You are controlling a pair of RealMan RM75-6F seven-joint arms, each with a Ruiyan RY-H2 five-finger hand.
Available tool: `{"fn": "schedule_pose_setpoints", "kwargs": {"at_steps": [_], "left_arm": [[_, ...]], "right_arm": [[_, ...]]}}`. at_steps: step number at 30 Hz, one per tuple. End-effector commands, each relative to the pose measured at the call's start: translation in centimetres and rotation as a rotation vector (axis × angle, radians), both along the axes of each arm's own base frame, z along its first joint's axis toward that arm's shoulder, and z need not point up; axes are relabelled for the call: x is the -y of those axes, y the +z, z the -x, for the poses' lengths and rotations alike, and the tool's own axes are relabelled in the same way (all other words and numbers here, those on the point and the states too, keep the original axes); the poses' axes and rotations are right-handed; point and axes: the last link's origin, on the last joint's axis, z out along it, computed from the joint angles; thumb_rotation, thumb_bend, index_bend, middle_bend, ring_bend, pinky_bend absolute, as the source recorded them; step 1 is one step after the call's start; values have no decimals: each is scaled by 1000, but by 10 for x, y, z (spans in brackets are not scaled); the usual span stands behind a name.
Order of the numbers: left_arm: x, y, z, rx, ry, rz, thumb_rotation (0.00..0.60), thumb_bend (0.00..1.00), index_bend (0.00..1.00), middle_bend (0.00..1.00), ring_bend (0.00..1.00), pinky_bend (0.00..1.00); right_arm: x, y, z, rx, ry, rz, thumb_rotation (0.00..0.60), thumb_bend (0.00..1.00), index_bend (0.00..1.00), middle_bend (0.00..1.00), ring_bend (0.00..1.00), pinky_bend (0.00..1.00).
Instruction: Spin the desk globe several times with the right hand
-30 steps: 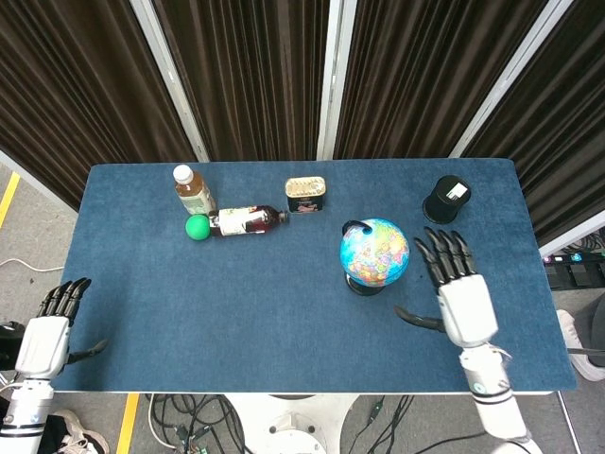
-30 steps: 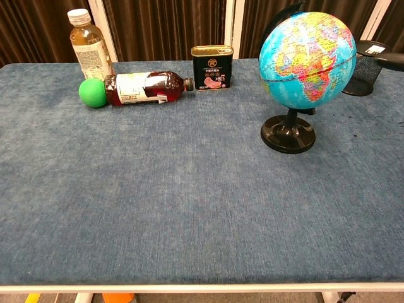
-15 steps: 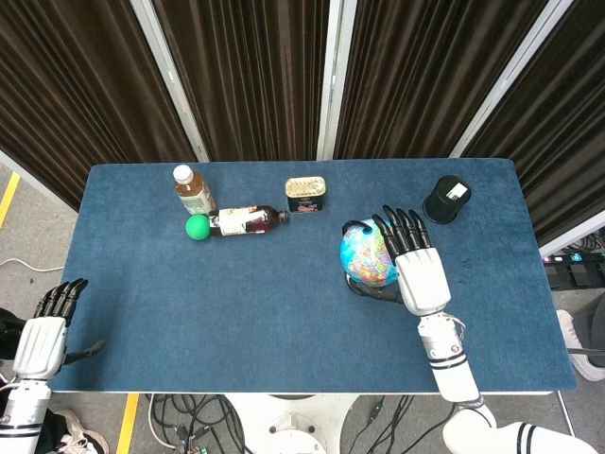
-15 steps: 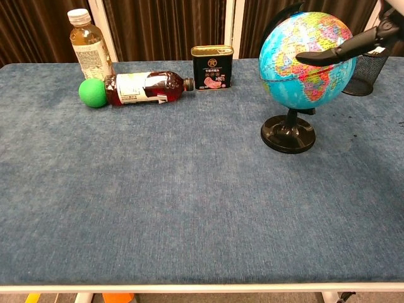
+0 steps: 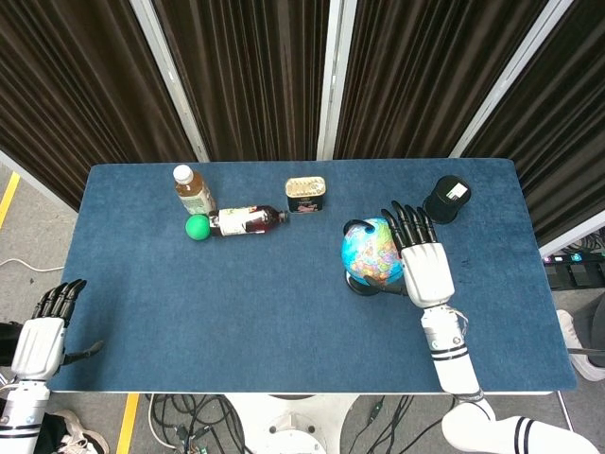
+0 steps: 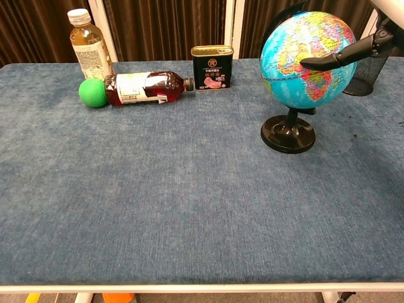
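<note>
The desk globe (image 5: 371, 253) stands on its black base (image 6: 288, 134) on the right half of the blue table (image 5: 236, 312). My right hand (image 5: 422, 257) lies flat over the globe's right side with its fingers spread and pointing away from me. In the chest view the globe (image 6: 297, 69) shows Africa, and the thumb of my right hand (image 6: 341, 57) reaches across its right face. It grips nothing. My left hand (image 5: 43, 331) hangs off the table's front left corner with its fingers straight and holds nothing.
A black mesh cup (image 5: 446, 199) stands behind the right hand. At the back left are an upright tea bottle (image 5: 193, 189), a green ball (image 5: 197, 227) and a lying red-drink bottle (image 5: 246, 220). A tin can (image 5: 305, 195) sits at the back middle.
My right hand swung from the table right of the globe onto the globe, then slid slightly right. Africa on the globe has shifted a little to the right. The left hand stayed put.
</note>
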Motion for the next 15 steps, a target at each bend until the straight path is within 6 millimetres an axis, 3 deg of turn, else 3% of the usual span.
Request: {"fn": "schedule_pose_setpoints", "kwargs": {"at_steps": [1,15], "left_arm": [[0,0,0,-1,1,1,600,74,69,77,41,94],[0,-2,1,-4,9,8,600,74,70,77,40,94]], "right_arm": [[0,3,3,3,-5,0,395,0,0,0,0,0],[5,22,26,-2,-65,24,397,0,0,0,0,0]]}}
